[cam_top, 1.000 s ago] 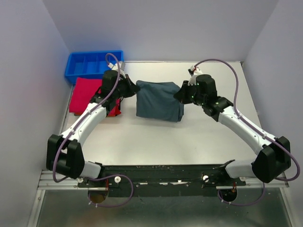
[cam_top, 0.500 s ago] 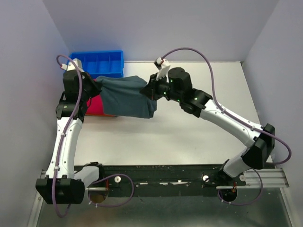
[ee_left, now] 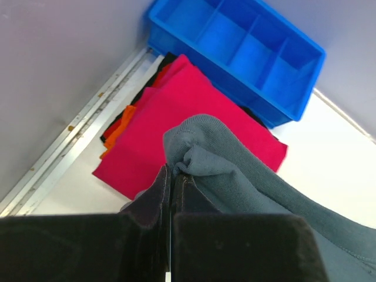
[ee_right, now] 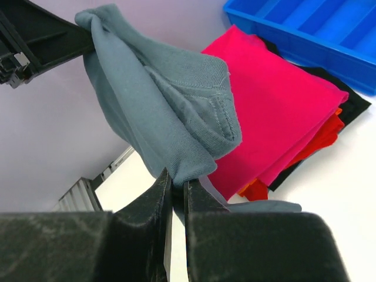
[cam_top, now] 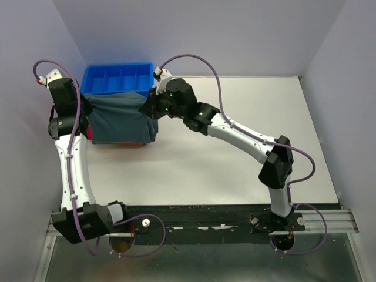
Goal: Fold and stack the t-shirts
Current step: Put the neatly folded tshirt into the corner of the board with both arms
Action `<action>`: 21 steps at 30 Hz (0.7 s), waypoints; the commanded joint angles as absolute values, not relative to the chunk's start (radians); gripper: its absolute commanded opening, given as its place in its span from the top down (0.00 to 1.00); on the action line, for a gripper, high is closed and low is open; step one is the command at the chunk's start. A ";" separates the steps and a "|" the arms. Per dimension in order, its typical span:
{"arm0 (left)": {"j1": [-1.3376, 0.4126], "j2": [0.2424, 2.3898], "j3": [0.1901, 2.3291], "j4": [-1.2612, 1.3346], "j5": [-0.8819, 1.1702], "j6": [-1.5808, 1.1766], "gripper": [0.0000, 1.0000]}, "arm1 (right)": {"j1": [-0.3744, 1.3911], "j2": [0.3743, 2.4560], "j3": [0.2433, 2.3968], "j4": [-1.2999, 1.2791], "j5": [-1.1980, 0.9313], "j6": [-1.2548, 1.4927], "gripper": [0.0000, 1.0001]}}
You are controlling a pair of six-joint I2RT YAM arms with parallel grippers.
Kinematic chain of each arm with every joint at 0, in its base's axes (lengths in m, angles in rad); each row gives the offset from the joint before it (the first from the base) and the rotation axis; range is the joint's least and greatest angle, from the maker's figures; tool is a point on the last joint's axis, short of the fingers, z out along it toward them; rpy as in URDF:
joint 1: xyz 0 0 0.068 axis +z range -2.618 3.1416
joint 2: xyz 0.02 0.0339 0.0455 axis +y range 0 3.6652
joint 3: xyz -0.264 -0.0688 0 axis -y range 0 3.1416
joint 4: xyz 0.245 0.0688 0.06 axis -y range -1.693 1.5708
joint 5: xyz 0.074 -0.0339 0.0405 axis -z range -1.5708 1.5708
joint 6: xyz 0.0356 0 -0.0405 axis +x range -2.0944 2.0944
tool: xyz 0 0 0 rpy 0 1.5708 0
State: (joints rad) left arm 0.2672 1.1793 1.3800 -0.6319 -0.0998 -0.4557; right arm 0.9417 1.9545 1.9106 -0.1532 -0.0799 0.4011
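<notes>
- My left gripper is pinched tight on a bunched bit of the grey-blue t-shirt. No gap shows between the fingers, and the cloth wells up just above them.
- My right gripper is closed on another gathered bit of the same shirt, with only a thin slit between its fingers where the fabric is caught.
- From above, the shirt spans between my two grippers at the far left corner of the table. My left gripper is at its left end, close to the left wall, and my right gripper is at its right end.
- My right wrist view shows the shirt's upper edge sagging between the two grips, with a stitched hem folded over in the middle.
- The red-magenta t-shirt lies folded flat on the table under the grey-blue one. From above it is almost wholly covered.
- The red-magenta shirt sits on top of other folded cloth. An orange layer and a black layer stick out at its edges.
- The blue tray stands right in the far left corner, just behind the stack. Its row of compartments holds nothing that I can see.
- Whether the lower part of the grey-blue shirt touches the stack, I cannot tell.
</notes>
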 commanded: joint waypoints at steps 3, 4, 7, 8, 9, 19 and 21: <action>0.321 1.253 1.437 -0.615 -0.213 -0.391 1.00 | 0.943 2.042 2.025 -0.181 -0.057 0.402 0.99; 0.322 1.265 1.449 -0.621 -0.218 -0.385 1.00 | 0.943 2.051 2.029 -0.186 -0.054 0.402 0.99; 0.330 1.288 1.477 -0.627 -0.229 -0.376 1.00 | 0.945 2.077 2.048 -0.183 -0.064 0.408 0.99; 0.333 1.292 1.483 -0.626 -0.233 -0.373 1.00 | 0.943 2.088 2.058 -0.183 -0.075 0.410 0.99; 0.334 1.295 1.491 -0.627 -0.238 -0.368 1.00 | 0.943 2.100 2.069 -0.184 -0.080 0.411 0.99; 0.359 1.384 1.540 -0.609 -0.249 -0.338 1.00 | 0.943 2.195 2.177 -0.218 -0.063 0.416 0.99; 0.360 1.407 1.557 -0.607 -0.247 -0.334 1.00 | 0.942 2.207 2.186 -0.219 -0.052 0.423 0.99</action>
